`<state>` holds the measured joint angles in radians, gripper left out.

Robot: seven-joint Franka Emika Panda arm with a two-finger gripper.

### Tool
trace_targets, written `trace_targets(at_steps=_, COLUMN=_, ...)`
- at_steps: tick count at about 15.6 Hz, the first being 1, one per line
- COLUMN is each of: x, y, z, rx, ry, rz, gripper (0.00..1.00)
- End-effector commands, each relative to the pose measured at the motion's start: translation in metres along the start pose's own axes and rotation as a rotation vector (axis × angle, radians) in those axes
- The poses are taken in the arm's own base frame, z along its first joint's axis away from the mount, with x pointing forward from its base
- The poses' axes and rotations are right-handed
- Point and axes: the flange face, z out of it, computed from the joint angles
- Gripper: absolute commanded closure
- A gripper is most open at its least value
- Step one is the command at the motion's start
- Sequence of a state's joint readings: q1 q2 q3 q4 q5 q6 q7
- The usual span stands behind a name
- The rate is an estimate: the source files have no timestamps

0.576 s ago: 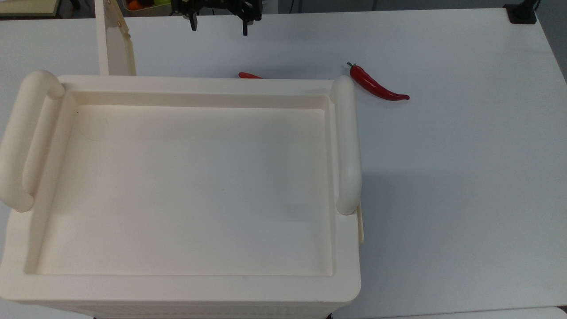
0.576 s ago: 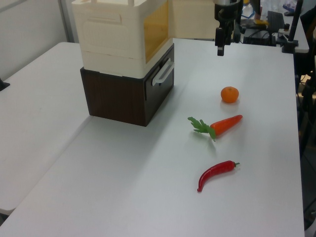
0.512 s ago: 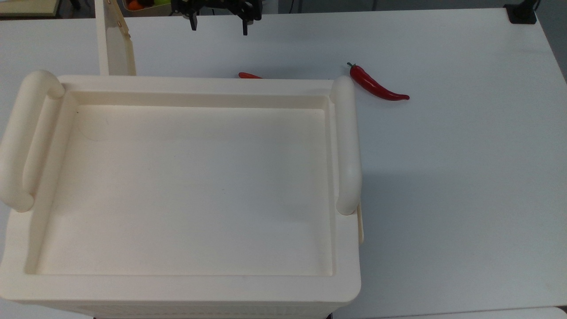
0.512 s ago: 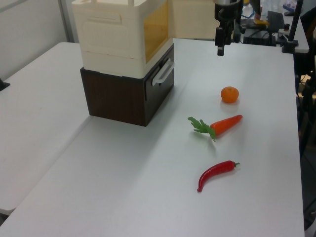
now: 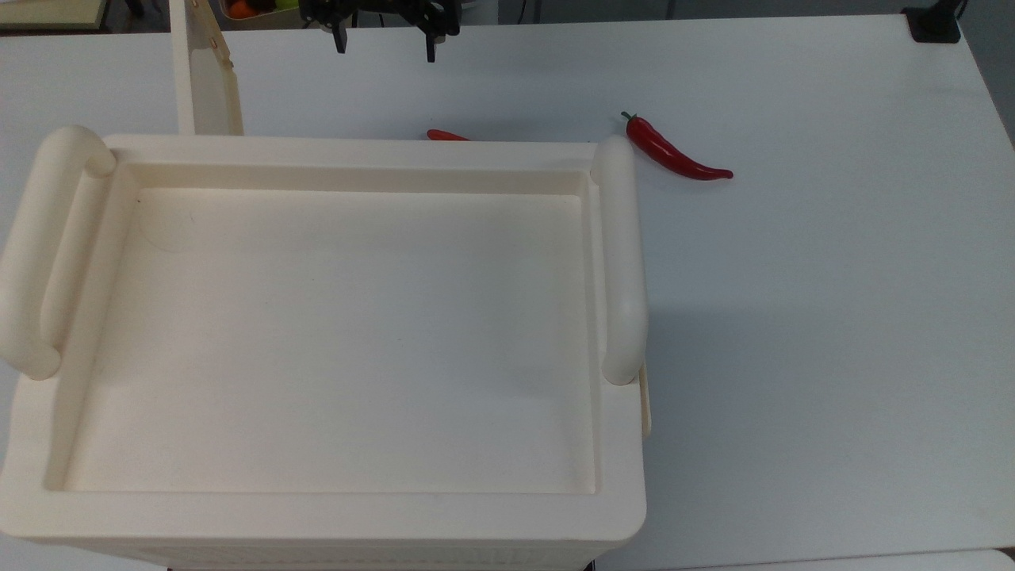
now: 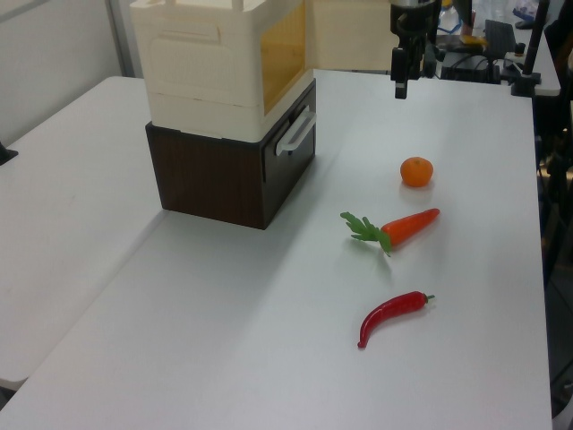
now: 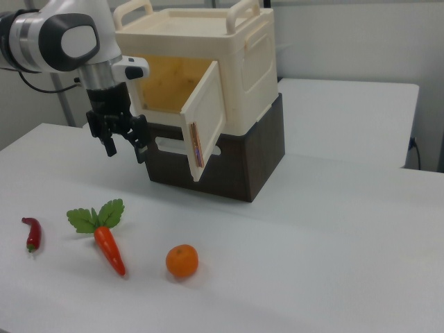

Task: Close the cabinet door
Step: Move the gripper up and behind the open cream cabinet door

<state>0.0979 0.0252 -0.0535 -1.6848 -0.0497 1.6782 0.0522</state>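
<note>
The cabinet (image 7: 229,62) is a cream box with a recessed tray top (image 5: 333,333) and two tube handles, standing on a dark brown base. Its cabinet door (image 7: 205,118) hangs open, swung out from the front and showing an amber inside. In the top view the cabinet door (image 5: 202,79) sticks out from the top left corner of the box. My gripper (image 7: 125,149) is open and holds nothing. It hangs above the table in front of the opening, at the right view's left of the door and apart from it. It also appears as the gripper (image 5: 385,49) and the gripper (image 6: 400,85).
On the white table lie a red chilli (image 5: 674,151), a carrot (image 7: 111,250) with green leaves and an orange (image 7: 182,261). The dark base has a drawer with a pale handle (image 6: 295,134). Open table stretches to the top view's right.
My gripper has shifted slightly toward the top view's upper left, still open. The door and the other things have not moved.
</note>
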Motion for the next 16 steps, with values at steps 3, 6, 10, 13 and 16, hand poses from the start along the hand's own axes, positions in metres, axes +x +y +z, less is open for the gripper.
trace_targets(at_steps=3, x=-0.004, y=0.009, z=-0.010, rx=0.004, ry=0.025, rz=-0.028, gripper=0.94)
trace_targets(at_steps=6, x=-0.004, y=0.009, z=-0.010, rx=0.004, ry=0.025, rz=-0.028, gripper=1.00)
trace_targets(at_steps=10, x=-0.001, y=0.017, z=-0.021, rx=0.006, ry=0.048, rz=-0.013, gripper=1.00)
trace_targets(at_steps=13, x=0.001, y=0.031, z=-0.041, rx=0.009, ry=0.093, rz=0.023, gripper=1.00)
trace_targets(at_steps=16, x=0.001, y=0.046, z=-0.093, rx=0.013, ry=0.199, rz=0.054, gripper=1.00)
